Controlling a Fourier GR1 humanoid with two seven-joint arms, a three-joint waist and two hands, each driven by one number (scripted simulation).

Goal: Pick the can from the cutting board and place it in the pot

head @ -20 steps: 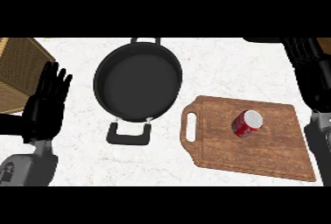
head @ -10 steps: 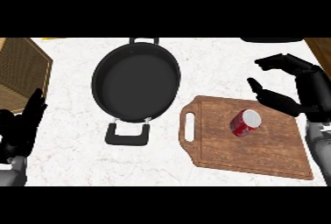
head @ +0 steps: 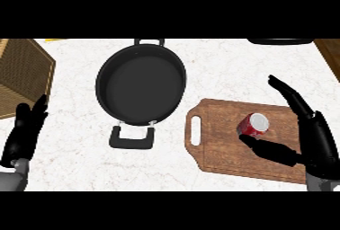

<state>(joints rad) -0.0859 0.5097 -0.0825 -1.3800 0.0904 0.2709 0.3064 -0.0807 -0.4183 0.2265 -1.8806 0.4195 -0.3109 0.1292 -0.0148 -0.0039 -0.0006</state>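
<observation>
A red can (head: pixel 253 125) with a pale lid stands on the wooden cutting board (head: pixel 225 148) at the right. My right hand (head: pixel 312 137) is open just right of the can, fingers stretched up past it and the thumb reaching under it from below; nothing is gripped. The black oval pot (head: pixel 140 85) sits empty left of the board, with one handle toward me and one at the far side. My left hand (head: pixel 23 134) rests open at the lower left edge, fingers up.
A woven wooden box (head: pixel 20 74) stands at the far left of the white marble counter. A dark round object (head: pixel 279 41) shows at the top right edge, beside a brown strip at the corner.
My right hand has come down and toward me, from above the board to right beside the can, thumb now under it. The left hand has dropped lower at the left edge.
</observation>
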